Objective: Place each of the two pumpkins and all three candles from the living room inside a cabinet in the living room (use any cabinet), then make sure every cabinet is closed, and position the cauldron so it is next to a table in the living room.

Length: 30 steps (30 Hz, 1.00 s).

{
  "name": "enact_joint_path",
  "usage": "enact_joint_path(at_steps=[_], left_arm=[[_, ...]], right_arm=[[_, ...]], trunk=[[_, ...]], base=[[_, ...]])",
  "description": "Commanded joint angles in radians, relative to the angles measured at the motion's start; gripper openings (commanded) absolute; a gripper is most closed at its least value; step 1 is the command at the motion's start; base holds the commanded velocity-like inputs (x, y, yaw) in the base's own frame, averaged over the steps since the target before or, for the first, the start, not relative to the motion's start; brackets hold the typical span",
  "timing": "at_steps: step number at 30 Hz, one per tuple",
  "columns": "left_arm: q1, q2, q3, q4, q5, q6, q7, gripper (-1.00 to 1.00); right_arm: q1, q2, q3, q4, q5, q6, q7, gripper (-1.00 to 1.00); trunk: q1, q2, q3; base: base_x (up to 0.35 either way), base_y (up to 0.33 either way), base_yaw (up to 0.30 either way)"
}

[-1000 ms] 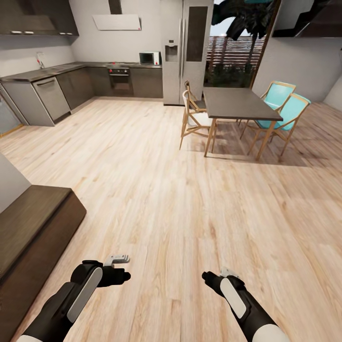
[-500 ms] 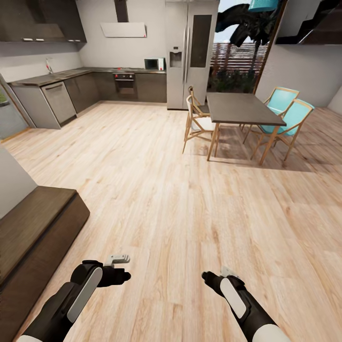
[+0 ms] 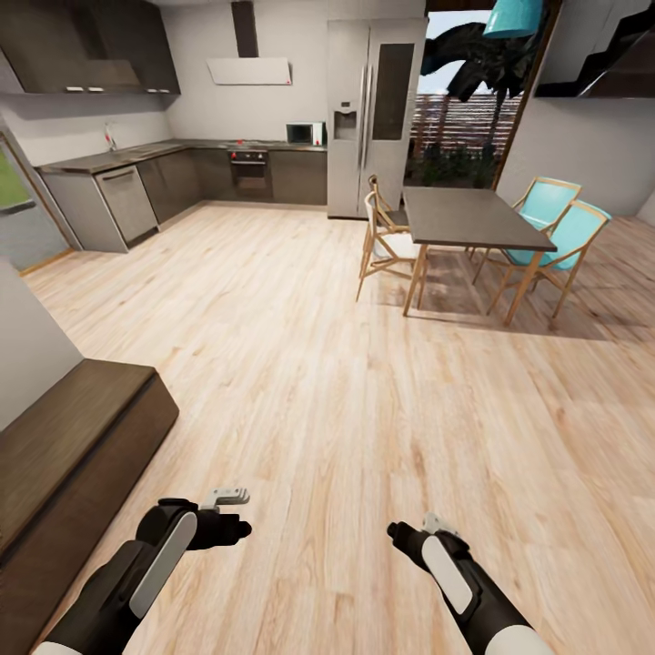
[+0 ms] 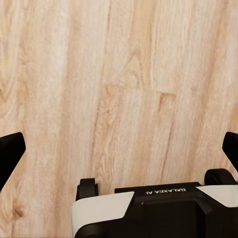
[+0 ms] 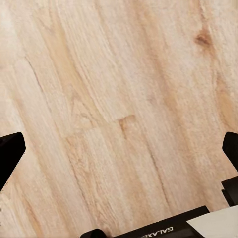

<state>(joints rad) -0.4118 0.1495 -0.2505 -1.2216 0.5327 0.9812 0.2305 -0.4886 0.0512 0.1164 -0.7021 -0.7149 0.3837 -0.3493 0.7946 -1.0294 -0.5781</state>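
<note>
The pumpkins, the candles and the cauldron are out of view. A long, low dark-brown cabinet [image 3: 77, 437] with a slab top runs along the left, close to my left arm; its front looks shut. My left gripper [image 3: 240, 527] hangs low over bare wood floor, and in the left wrist view its fingers [image 4: 11, 153] stand wide apart with only floor between them. My right gripper [image 3: 397, 530] is held the same way, open and empty, its fingertips [image 5: 10, 148] far apart in the right wrist view.
A dark-topped table [image 3: 468, 218] stands ahead right with wooden chairs [image 3: 382, 241] and turquoise chairs [image 3: 564, 236]. Behind it are a steel fridge [image 3: 375, 109], grey kitchen counters [image 3: 118, 196] and an oven [image 3: 247, 168]. Wood floor [image 3: 318, 382] stretches between.
The whole picture has shifted down and slightly right, so the camera has moved. Both arms keep the same pose, grippers unchanged.
</note>
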Motion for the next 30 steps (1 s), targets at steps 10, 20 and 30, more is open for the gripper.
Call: enact_joint_path(at_steps=[10, 20, 30], left_arm=[[-0.001, -0.007, -0.003, -0.001, 0.009, 0.004, 0.01, 1.0], [-0.001, -0.007, -0.01, -0.001, 0.009, 0.004, 0.01, 1.0], [-0.001, -0.007, -0.014, -0.001, 0.002, 0.004, 0.011, 1.0]], right_arm=[[0.01, -0.003, 0.003, -0.002, -0.014, -0.018, 0.041, 1.0], [0.01, -0.01, 0.002, 0.012, -0.017, -0.019, 0.047, 1.0], [0.01, -0.013, 0.003, 0.018, -0.017, -0.019, 0.053, 1.0]], trunk=[[0.0, -0.001, 0.015], [0.0, -0.001, 0.032], [0.0, -0.001, 0.048]], base=[[0.117, 0.0, 0.071], [0.003, 0.0, 0.058], [0.017, 0.0, 0.003]])
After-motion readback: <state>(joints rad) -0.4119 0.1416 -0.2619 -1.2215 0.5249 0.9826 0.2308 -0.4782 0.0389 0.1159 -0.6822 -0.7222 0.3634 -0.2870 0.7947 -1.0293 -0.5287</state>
